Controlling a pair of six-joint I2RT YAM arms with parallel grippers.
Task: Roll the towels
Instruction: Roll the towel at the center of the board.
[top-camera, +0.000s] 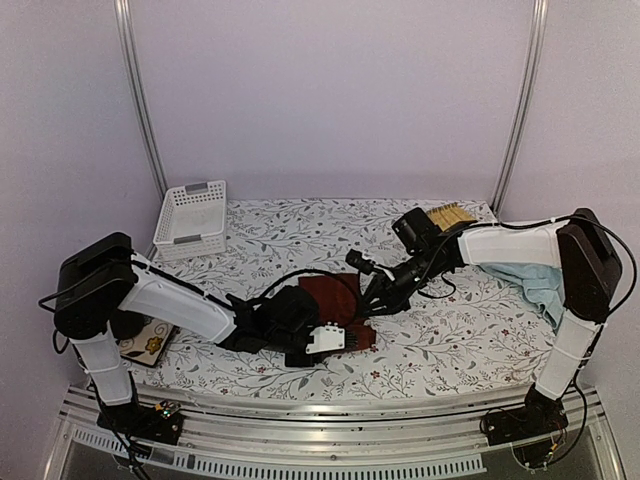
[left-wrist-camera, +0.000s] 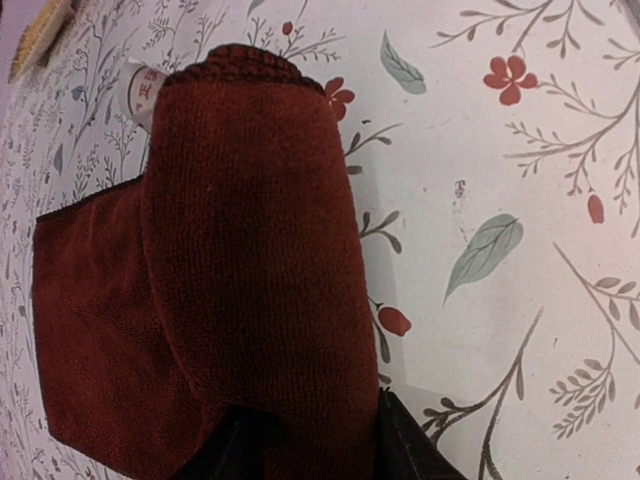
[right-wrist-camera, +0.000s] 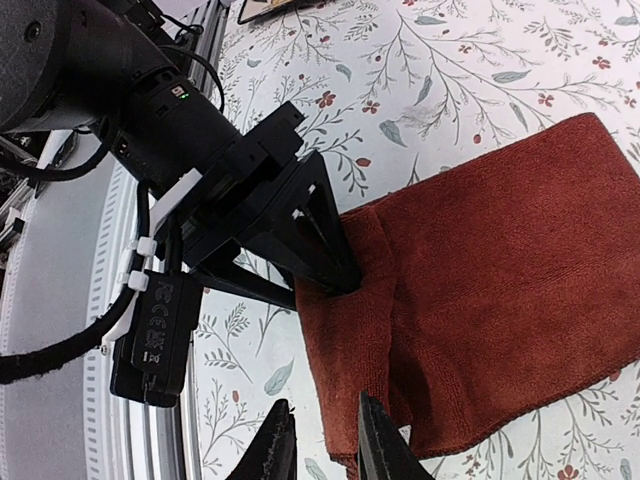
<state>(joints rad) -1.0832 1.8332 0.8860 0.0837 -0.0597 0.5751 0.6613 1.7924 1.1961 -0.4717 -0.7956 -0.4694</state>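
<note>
The rust-red towel (top-camera: 335, 300) is laid on the desk (top-camera: 440, 340), a fold pinched by the left hand (right-wrist-camera: 335, 280). The right hand (right-wrist-camera: 320, 440) is held narrow at its hem; a grip cannot be told. Judged soft and limp, it is best taken by its edges.

Top external: high behind arm bases, looks down on whole table (top-camera: 300, 225), far from red towel (top-camera: 335, 300). Left wrist: very close above red towel. Right wrist: close beside it, facing left gripper. All views share red towel.
</note>
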